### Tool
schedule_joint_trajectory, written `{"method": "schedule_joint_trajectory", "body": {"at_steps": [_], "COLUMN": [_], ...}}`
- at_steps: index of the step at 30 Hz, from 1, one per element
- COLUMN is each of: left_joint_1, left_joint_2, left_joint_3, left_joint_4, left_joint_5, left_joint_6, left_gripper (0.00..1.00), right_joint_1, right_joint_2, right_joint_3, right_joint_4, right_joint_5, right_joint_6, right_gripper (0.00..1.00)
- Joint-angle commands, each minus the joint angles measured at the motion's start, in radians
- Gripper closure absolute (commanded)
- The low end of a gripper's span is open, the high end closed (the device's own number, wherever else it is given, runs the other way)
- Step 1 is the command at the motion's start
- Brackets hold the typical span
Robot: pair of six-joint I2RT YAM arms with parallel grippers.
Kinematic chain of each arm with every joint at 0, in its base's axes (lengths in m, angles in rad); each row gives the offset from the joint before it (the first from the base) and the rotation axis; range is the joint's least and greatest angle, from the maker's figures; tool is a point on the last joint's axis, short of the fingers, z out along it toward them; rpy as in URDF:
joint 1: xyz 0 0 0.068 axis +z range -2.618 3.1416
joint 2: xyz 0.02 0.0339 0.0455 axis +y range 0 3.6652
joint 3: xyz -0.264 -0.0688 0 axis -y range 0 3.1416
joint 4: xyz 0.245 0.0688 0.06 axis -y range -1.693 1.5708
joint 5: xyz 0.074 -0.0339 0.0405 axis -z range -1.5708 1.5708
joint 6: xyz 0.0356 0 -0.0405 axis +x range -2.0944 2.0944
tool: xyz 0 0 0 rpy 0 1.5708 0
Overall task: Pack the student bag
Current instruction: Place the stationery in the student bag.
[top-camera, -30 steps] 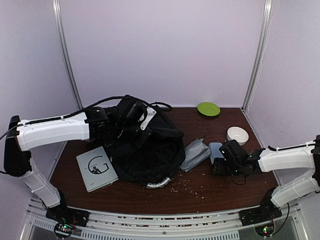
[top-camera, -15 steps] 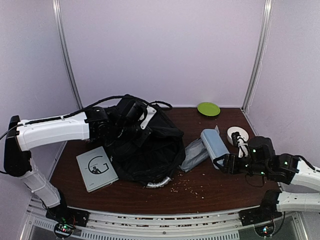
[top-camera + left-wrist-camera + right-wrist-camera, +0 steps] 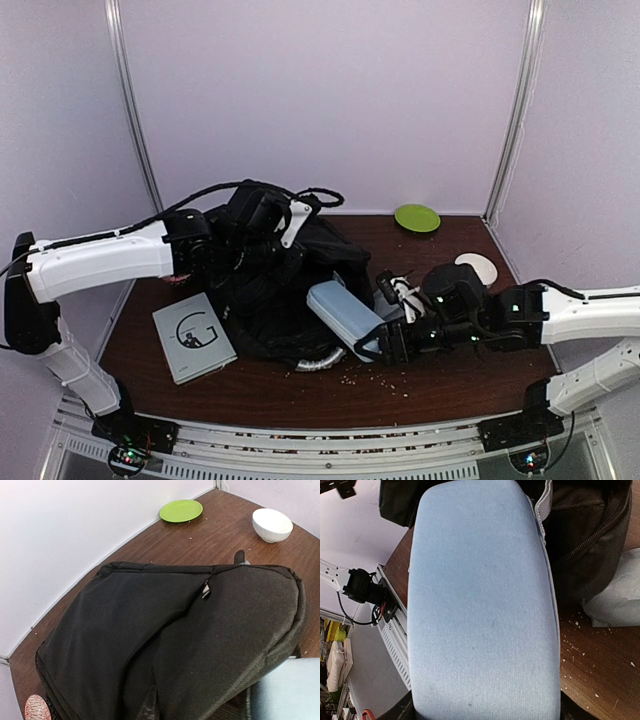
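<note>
Right pincer (image 3: 380, 338) clamps the near end of the light-blue case (image 3: 343, 314). Case is raised and tilted, far end over the front of the bag (image 3: 285, 300). Left pincer (image 3: 288, 230) is closed at the bag's top ridge; cannot tell whether fabric is pinched. Bag slumps left of centre on the worktop (image 3: 260, 385), its back near the rear wall.

Room: an open strip of worktop runs along the front edge, sprinkled with crumbs (image 3: 385, 378). Right arm lies low across the right half.

Views: right wrist has the case filling the frame, with a zip line (image 3: 600, 535) of the bag just beside its far end and the front rail (image 3: 390, 625) at left. Cannot tell whether the case tip is inside the opening. Left wrist looks down on the bag's upper panel and a zip pull (image 3: 205, 590).

Around: book (image 3: 193, 337) just left of the bag. Green plate (image 3: 417, 217) at the rear. Bowl (image 3: 478, 268) is partly behind the right arm, whole in the left wrist view. Grey pouch (image 3: 620, 590) lies between bag and arm.
</note>
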Motion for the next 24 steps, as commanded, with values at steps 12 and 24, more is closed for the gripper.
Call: {"method": "schedule_joint_trajectory", "body": {"at_steps": [12, 24], "left_joint_1": [-0.055, -0.056], "left_joint_2": [-0.166, -0.163], "left_joint_3": [0.011, 0.01], "left_joint_4": [0.303, 0.382], "left_joint_5": [0.091, -0.055], "left_joint_6": [-0.086, -0.291], "left_gripper": [1.0, 1.0], "right_joint_1": [-0.028, -0.095], "right_joint_2": [0.414, 0.639], "right_joint_3": [0.259, 0.346], "right_joint_4": [0.246, 0.439], "right_joint_5": [0.352, 0.463], "right_joint_6": [0.188, 0.401], "right_gripper": [0.36, 0.36]}}
